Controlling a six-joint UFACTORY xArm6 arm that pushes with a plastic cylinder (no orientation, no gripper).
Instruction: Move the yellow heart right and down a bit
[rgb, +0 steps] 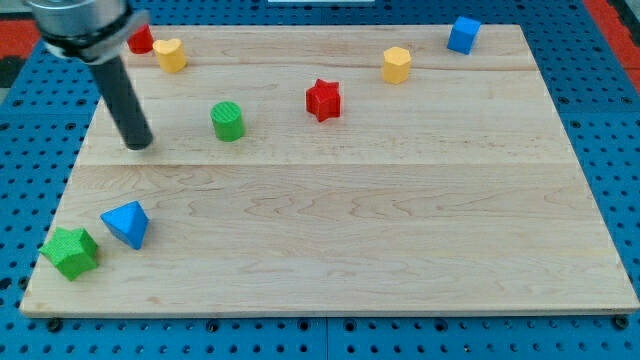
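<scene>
The yellow heart (170, 54) lies near the board's top left corner, with a red block (141, 41) touching or almost touching its left side, partly hidden behind the rod. My tip (139, 145) rests on the board below and a little left of the yellow heart, well apart from it. The green cylinder (228, 121) stands to the right of my tip.
A red star (323, 100) sits at the top middle, a yellow hexagon block (397, 65) and a blue cube (463, 35) at the top right. A blue triangular block (127, 223) and a green star (70, 251) lie at the bottom left. The wooden board (400, 250) ends on a blue pegboard.
</scene>
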